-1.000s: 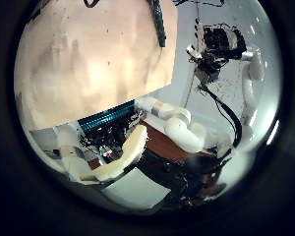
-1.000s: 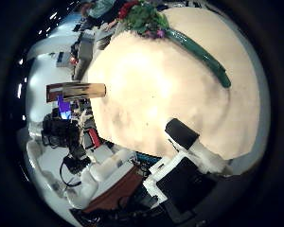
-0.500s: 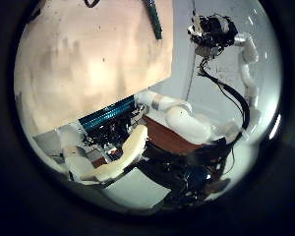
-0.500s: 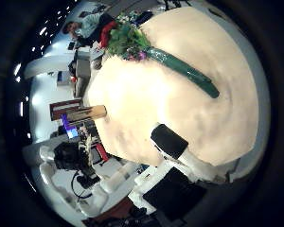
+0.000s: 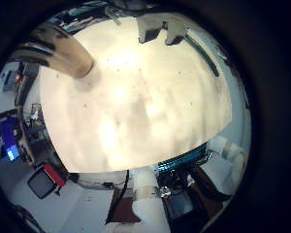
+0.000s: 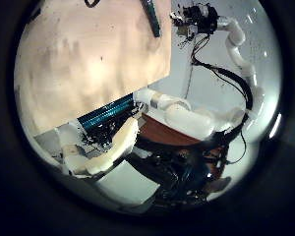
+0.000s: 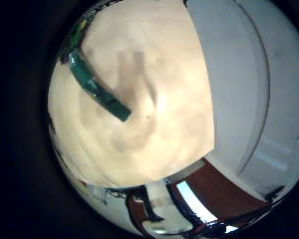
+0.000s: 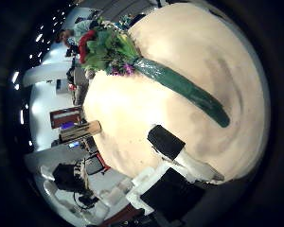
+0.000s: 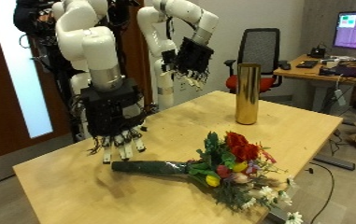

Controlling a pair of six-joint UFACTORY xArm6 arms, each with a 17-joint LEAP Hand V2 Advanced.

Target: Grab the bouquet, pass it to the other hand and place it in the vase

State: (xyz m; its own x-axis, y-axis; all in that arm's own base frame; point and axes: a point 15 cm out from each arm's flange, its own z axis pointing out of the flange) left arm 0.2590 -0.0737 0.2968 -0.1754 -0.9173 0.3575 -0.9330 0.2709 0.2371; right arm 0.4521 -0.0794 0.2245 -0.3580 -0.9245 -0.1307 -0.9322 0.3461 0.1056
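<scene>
Right hand (image 9: 118, 142) above bouquet (image 9: 215, 170) stem end

Pale matt wooden table top (image 9: 165, 140), smooth with faint grain. Tall gold cylindrical metal vase (image 9: 246, 93), brushed sheen. Bouquet of red and yellow flowers (image 9: 215, 166) with stems in glossy dark green wrap, plastic-looking.

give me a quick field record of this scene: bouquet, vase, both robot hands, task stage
bouquet: lying flat on the table, green-wrapped stem toward the right robot hand, flowers toward the table's edge
vase: gold vase, upright on the table, empty, apart from the bouquet
right robot hand: right robot hand hangs just above the stem end, fingers relaxed, holding nothing
left robot hand: left robot hand raised over the far side, empty
task stage: bouquet not yet picked up
</scene>
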